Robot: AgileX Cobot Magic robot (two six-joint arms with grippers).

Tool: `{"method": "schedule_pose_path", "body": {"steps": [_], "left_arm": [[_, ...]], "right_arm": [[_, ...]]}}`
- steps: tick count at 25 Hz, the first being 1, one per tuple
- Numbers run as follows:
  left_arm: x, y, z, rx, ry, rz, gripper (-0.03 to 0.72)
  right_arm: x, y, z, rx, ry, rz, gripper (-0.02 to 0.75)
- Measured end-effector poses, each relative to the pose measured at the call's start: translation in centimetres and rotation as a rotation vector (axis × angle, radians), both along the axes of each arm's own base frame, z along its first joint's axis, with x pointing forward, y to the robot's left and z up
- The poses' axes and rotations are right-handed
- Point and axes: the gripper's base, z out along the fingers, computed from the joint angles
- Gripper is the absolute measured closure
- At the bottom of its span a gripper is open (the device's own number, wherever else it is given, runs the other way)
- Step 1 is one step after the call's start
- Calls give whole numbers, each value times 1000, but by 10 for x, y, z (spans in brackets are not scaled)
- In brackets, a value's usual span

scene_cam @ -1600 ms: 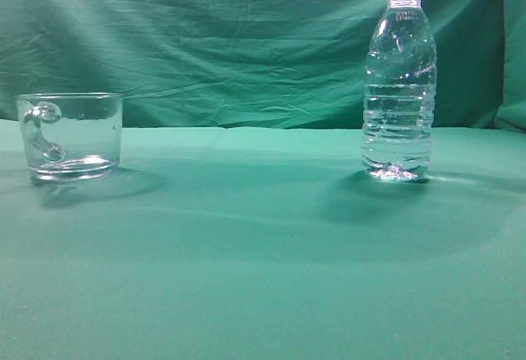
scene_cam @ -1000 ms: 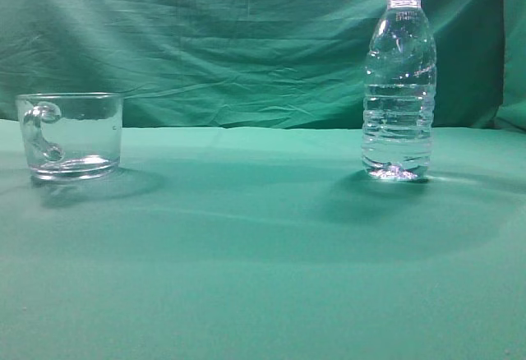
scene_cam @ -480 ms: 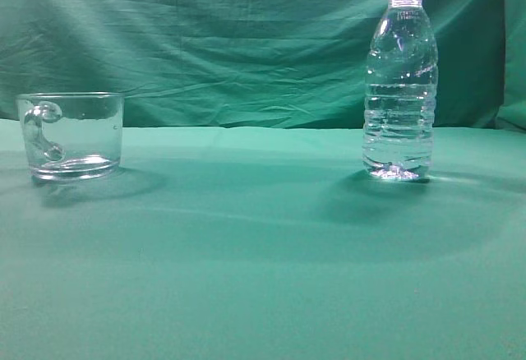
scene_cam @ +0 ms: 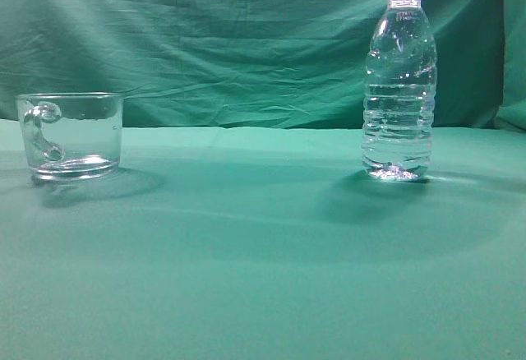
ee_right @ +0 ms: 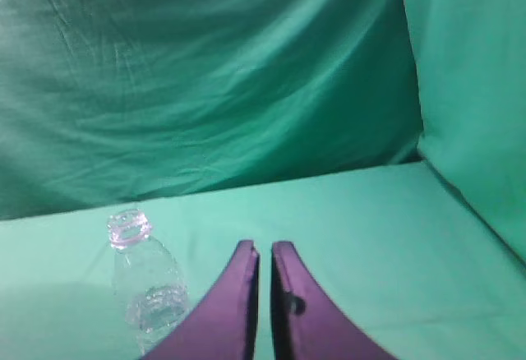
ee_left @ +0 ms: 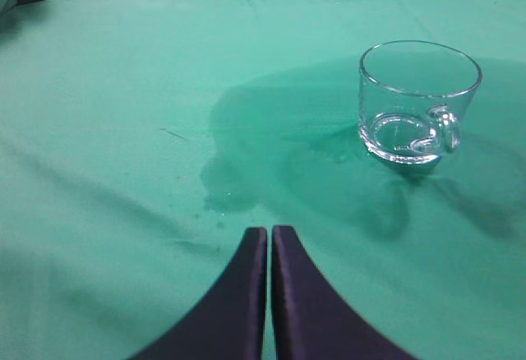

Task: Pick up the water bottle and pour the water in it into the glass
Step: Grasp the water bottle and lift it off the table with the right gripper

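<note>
A green cloth (scene_cam: 263, 278) covers the table and a creased green backdrop (scene_cam: 230, 39) hangs behind it. In the left wrist view, the left gripper (ee_left: 269, 237) has its two dark fingers pressed together with only a hairline seam between them, holding nothing; the glass (ee_left: 419, 101) stands upright at about 1 o'clock from the tips, well apart, its handle turned toward the camera. In the right wrist view, the right gripper (ee_right: 264, 253) is likewise closed and empty, with the water bottle (ee_right: 146, 290) upright at about 9 o'clock of the tips, apart from them. The exterior view shows neither gripper; it shows the glass at left and the uncapped bottle at right, well apart, with water (scene_cam: 398, 142) filling the bottle's lower part. Only the left wrist view shows a dark damp-looking patch (ee_left: 263, 146) on the cloth beside the glass. Faint embossed marks near the bottle's shoulder are illegible.
</note>
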Motion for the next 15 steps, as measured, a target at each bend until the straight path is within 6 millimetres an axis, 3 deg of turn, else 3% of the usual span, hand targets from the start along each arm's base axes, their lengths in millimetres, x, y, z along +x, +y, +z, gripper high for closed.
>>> {"method": "schedule_pose_path", "body": {"steps": [4, 9, 13, 14, 15], "left_arm": [[0, 0, 0, 0, 0, 0, 688], [0, 0, 0, 0, 0, 0, 688], [0, 0, 0, 0, 0, 0, 688], [0, 0, 0, 0, 0, 0, 688], [0, 0, 0, 0, 0, 0, 688]], "right_arm": [[25, 3, 2, 14, 113, 1, 738], [54, 22, -5, 22, 151, 102, 738], [77, 42, -21, -27, 181, 204, 738], [82, 47, -27, -59, 188, 234, 690], [87, 52, -32, -84, 182, 262, 690]]}}
